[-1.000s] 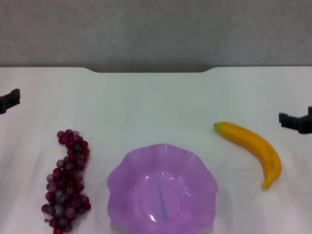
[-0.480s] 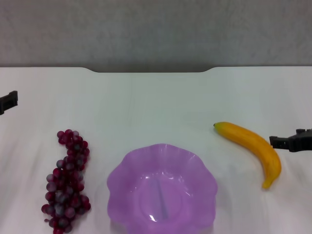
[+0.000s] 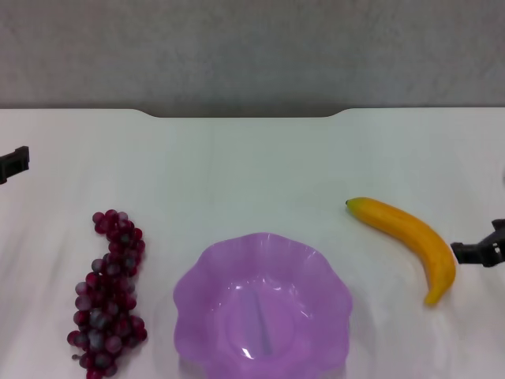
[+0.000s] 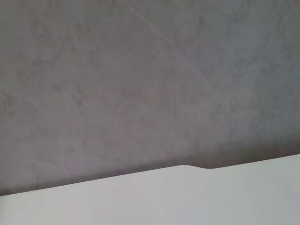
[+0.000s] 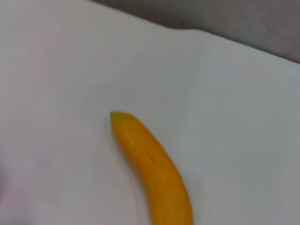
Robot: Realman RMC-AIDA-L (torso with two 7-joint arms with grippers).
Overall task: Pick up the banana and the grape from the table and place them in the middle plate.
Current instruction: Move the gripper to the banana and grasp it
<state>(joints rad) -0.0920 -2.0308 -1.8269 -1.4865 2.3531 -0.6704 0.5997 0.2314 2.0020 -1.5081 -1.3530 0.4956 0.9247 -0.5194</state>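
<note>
banana [image 3: 406, 240]: just left of your right gripper [image 3: 477, 252], long axis running far-left to near-right
nearer arm: right
fingers: can't tell, either gripper

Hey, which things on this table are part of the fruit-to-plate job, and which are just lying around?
Part of the job:
banana
grape
middle plate
table
right tool, beside the banana
left tool, at the table's left edge

Just lying about:
nothing else is in view
</note>
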